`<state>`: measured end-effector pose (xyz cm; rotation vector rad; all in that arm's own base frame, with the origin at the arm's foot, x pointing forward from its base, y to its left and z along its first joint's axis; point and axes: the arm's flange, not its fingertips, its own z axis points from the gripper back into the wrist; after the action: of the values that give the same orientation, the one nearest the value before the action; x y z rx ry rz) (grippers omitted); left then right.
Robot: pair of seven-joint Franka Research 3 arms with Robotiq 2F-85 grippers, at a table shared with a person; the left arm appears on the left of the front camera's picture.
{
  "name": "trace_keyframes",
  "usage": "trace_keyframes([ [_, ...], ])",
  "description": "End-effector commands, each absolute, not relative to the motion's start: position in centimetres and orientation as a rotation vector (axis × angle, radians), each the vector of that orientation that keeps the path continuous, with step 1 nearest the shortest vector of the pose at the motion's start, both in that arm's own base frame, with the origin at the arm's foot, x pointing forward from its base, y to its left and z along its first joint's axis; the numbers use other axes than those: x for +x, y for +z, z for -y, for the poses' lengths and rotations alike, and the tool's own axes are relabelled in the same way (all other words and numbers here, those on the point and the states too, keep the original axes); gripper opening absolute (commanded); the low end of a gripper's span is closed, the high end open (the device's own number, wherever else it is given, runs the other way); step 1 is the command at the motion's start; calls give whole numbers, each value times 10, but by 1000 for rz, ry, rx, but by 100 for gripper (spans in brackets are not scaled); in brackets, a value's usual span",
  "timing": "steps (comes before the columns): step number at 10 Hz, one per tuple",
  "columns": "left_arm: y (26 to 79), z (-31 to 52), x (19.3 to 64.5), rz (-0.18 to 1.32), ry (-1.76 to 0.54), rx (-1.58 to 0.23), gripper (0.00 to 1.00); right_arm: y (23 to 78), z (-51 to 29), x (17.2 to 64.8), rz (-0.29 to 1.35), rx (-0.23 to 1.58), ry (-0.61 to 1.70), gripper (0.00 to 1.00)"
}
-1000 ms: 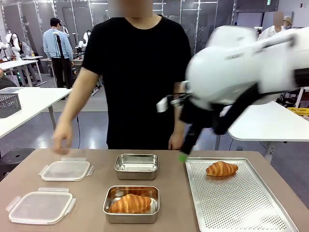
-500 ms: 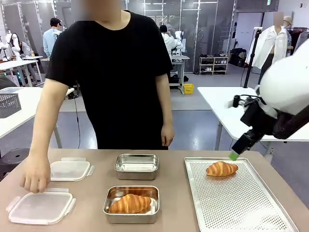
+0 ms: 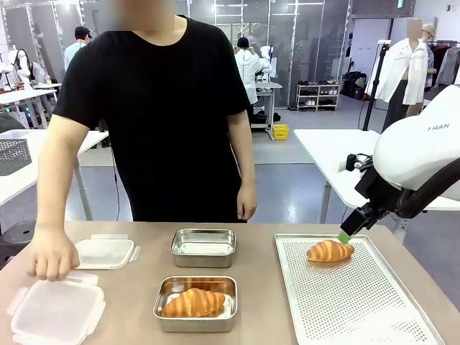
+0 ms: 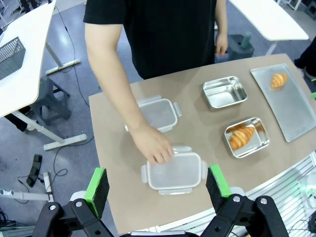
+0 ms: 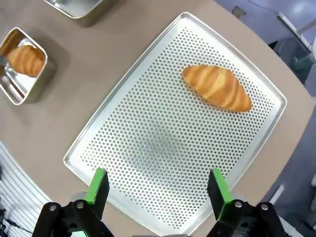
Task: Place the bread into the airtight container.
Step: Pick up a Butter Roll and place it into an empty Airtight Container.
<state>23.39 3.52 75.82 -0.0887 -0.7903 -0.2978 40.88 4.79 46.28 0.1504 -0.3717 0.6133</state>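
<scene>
Over tray [image 5: 163, 148], right gripper [image 5: 157, 174] wide, empty; left gripper [image 4: 157, 172] wide too; person's hand [image 4: 153, 147] on lid [image 4: 183, 170].

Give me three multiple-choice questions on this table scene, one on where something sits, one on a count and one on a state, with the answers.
1. The golden croissant outside any container lies: A on the perforated metal baking tray; B on a white plate; C on the bare tabletop.
2. Clear plastic lids in view: A one; B two; C three.
3. The far rectangular steel container is: A empty; B holding a croissant; C lidded.
Answers: 1 A, it sits at the tray's far end. 2 B, one lies farther off and one nearer, at the person's hand. 3 A, its bare steel bottom shows.
</scene>
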Motion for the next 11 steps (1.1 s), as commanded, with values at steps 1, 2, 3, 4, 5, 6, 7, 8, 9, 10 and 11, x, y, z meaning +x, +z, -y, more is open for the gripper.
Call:
trace_keyframes([
  [1, 759, -34, 233, 790, -296, -81, 100, 469, -44, 403, 365, 154, 616, 100],
  [2, 759, -34, 233, 790, -296, -81, 100, 469, -44, 403, 365, 154, 616, 100],
  [3, 759, -34, 233, 790, -296, -81, 100, 469, -44, 403, 365, 154, 616, 100],
  [4, 759, -34, 233, 790, -296, -81, 100, 468, -46, 406, 373, 154, 614, 100],
  [5, 759, -34, 233, 790, -296, -81, 100, 469, -47, 430, 394, 46, 551, 100],
  [6, 759, -34, 233, 790, -296, -81, 100, 465, -48, 453, 380, -3, 560, 100],
  [7, 759, -34, 233, 790, -296, -81, 100, 461, -52, 476, 363, -52, 604, 100],
  [8, 759, -34, 233, 790, -296, -81, 100, 459, -55, 494, 393, -82, 676, 100],
  [9, 759, -34, 233, 790, -296, -81, 100, 460, -56, 508, 392, -57, 839, 100],
  [10, 759, -34, 233, 790, -296, -81, 100, 459, -59, 522, 378, -81, 923, 100],
  [11, 759, -34, 233, 790, -296, -81, 100, 458, -59, 533, 346, -80, 989, 100],
])
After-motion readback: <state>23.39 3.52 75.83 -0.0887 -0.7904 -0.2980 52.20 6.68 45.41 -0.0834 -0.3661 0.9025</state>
